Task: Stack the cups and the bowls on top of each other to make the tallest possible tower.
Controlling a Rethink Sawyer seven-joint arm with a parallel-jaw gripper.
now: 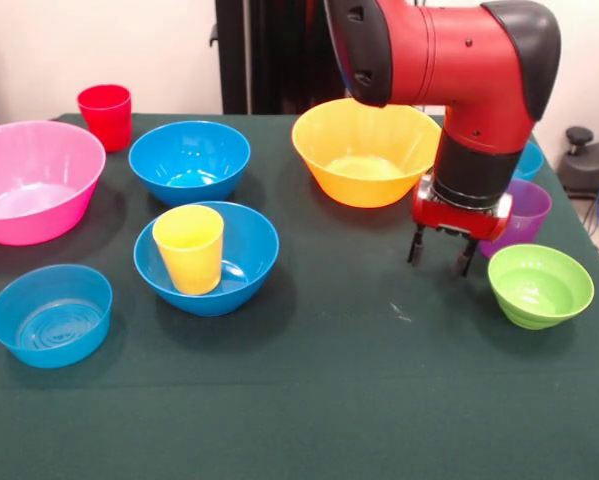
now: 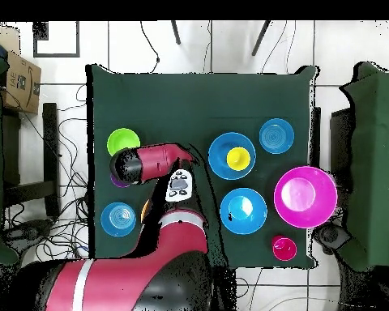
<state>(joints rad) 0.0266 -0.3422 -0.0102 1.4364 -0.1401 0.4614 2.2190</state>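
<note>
My gripper is open and empty. It hangs just above the table between the large yellow-orange bowl and the lime green bowl, right beside the purple cup. The yellow cup stands upright inside a deep blue bowl at mid-table. A second deep blue bowl sits behind it. The red cup stands at the far left. The pink bowl and a light-blue bowl sit at the left. In the overhead view the arm hides the gripper.
Another light-blue bowl peeks out behind the arm's wrist at the right. The dark green tablecloth covers the table. The overhead view shows cables on the floor and a cardboard box at the left.
</note>
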